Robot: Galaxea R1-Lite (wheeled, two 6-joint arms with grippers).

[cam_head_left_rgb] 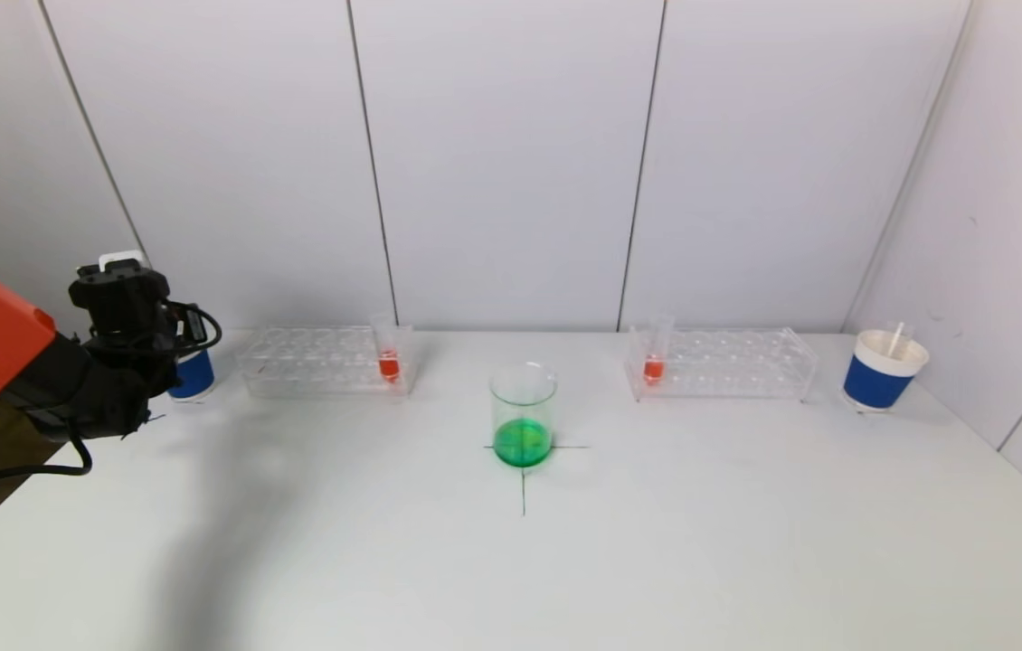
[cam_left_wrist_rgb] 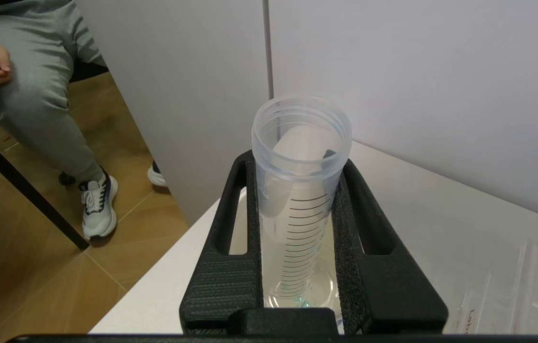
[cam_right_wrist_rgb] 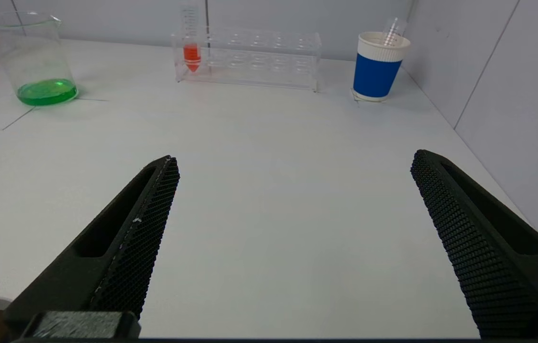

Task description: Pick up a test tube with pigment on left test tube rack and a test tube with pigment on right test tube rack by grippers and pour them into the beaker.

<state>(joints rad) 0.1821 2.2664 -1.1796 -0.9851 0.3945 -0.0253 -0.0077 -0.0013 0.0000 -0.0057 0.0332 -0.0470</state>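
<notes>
White wall panels back a white counter [cam_head_left_rgb: 565,561] marked with a thin black cross.

Counts: two clear test tube racks, two tubes with red pigment, one beaker, two blue paper cups, two empty clear tubes.

Left end effector [cam_left_wrist_rgb: 297,238] sits over the counter's far left corner, pressed shut on an empty graduated tube [cam_left_wrist_rgb: 301,157] that stands upright between its pads, its tip over the left blue cup [cam_head_left_rgb: 194,375]. Left rack [cam_head_left_rgb: 321,362] lies just to that end effector's right, and its red-pigment tube [cam_head_left_rgb: 389,357] stands in the rack end farthest from it. Beyond that rack, farther right, is the beaker [cam_head_left_rgb: 523,416], standing on the cross with green liquid in its bottom.

Right end effector [cam_right_wrist_rgb: 293,228] is out of the head view; its own camera shows the fingers [cam_right_wrist_rgb: 135,247] spread wide above bare counter, holding nothing. Ahead of it stands the right rack [cam_right_wrist_rgb: 250,59], with its red-pigment tube [cam_right_wrist_rgb: 192,50] upright in the end nearest the beaker. Right blue cup [cam_right_wrist_rgb: 377,66] stands ahead and toward the side wall, a clear tube leaning inside it. Nothing lies between this end effector and the rack.

Seated person's legs [cam_left_wrist_rgb: 45,105] show off the counter's left edge.
</notes>
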